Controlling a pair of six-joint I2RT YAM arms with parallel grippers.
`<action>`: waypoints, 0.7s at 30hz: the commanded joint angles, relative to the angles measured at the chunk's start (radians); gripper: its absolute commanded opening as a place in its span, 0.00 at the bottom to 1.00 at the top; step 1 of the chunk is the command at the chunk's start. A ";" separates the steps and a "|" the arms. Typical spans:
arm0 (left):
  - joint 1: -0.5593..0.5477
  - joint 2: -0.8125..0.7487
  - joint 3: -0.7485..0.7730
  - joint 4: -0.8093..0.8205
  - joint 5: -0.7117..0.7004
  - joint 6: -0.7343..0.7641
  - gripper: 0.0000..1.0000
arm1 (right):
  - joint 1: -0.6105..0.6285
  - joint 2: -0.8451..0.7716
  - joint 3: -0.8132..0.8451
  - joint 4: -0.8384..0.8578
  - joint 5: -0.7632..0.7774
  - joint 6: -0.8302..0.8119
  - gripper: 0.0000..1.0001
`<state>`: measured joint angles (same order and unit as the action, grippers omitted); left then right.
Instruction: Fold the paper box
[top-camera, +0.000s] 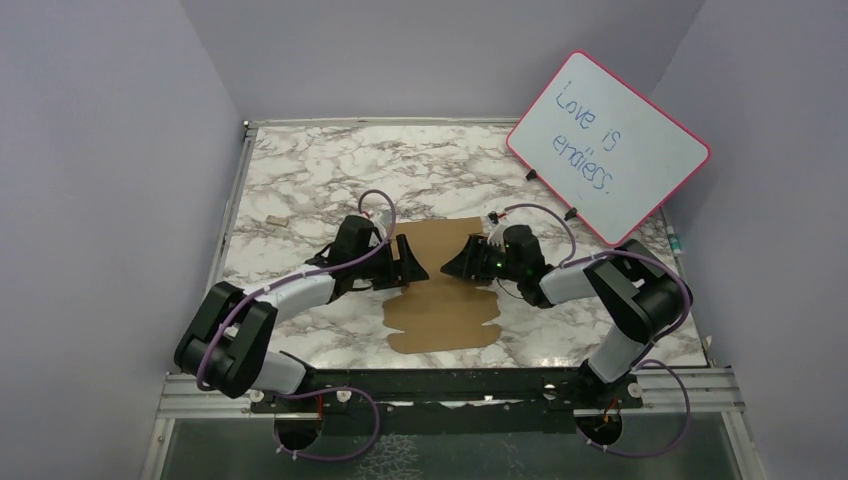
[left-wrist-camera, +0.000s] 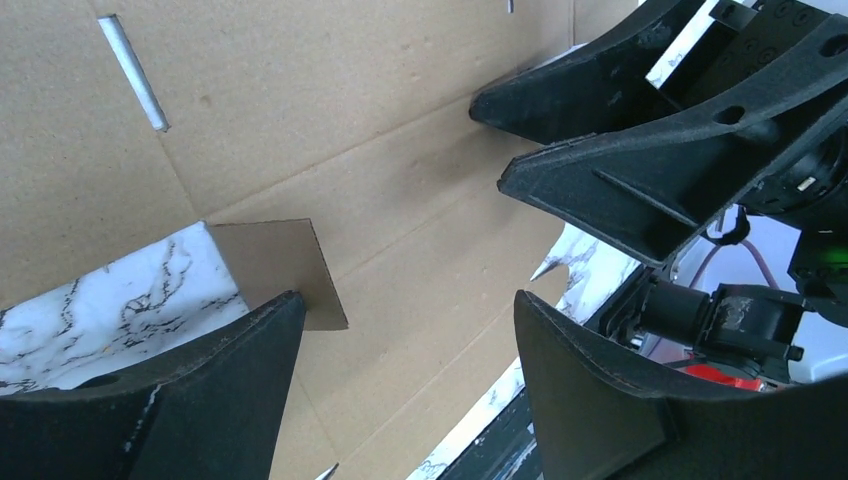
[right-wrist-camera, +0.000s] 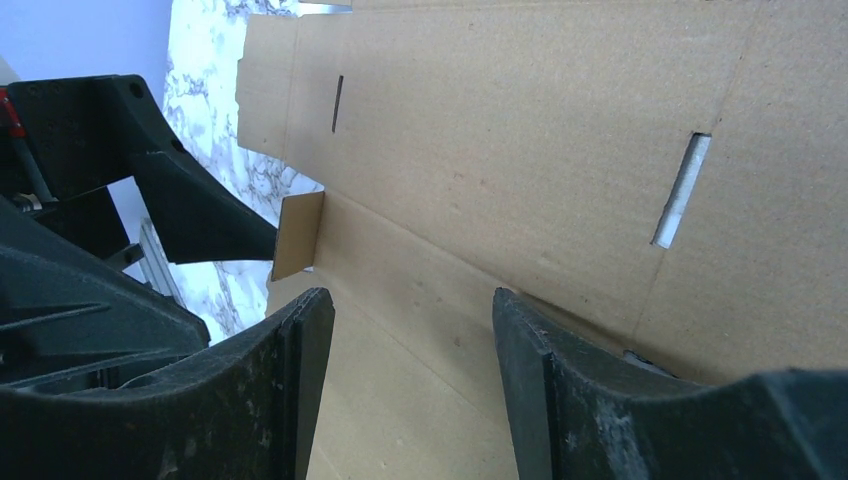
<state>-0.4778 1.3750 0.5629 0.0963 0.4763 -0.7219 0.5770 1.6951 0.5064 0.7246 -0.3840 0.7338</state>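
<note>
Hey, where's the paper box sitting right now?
In the top view, the paper box lies flat at the middle of the marble table, with the left and right fingertips close together over its middle.

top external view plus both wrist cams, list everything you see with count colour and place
paper box: one, plain brown, flat unfolded sheet at the middle of the table, under the two tools
whiteboard: one, white with a pink frame and blue handwriting, tilted at the far right corner
scrap: one, tan, tiny, on the left side of the table
table: one, white and grey marble pattern
left arm and right arm: two, black and pale grey with purple cables, bases at the near edge
left tool: one, black, open, over the sheet's left half
right tool: one, black, open, over the sheet's right half
</note>
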 joint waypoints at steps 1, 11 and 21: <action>-0.011 0.013 0.051 -0.018 -0.054 0.029 0.78 | 0.011 0.020 -0.008 -0.033 -0.003 -0.016 0.66; 0.083 -0.102 0.199 -0.314 -0.222 0.240 0.87 | 0.012 -0.122 0.087 -0.233 0.036 -0.124 0.70; 0.344 -0.066 0.241 -0.405 -0.172 0.363 0.89 | 0.012 -0.112 0.110 -0.237 0.044 -0.137 0.72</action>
<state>-0.2008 1.2781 0.7662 -0.2379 0.3019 -0.4416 0.5827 1.5597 0.6083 0.5014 -0.3515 0.6102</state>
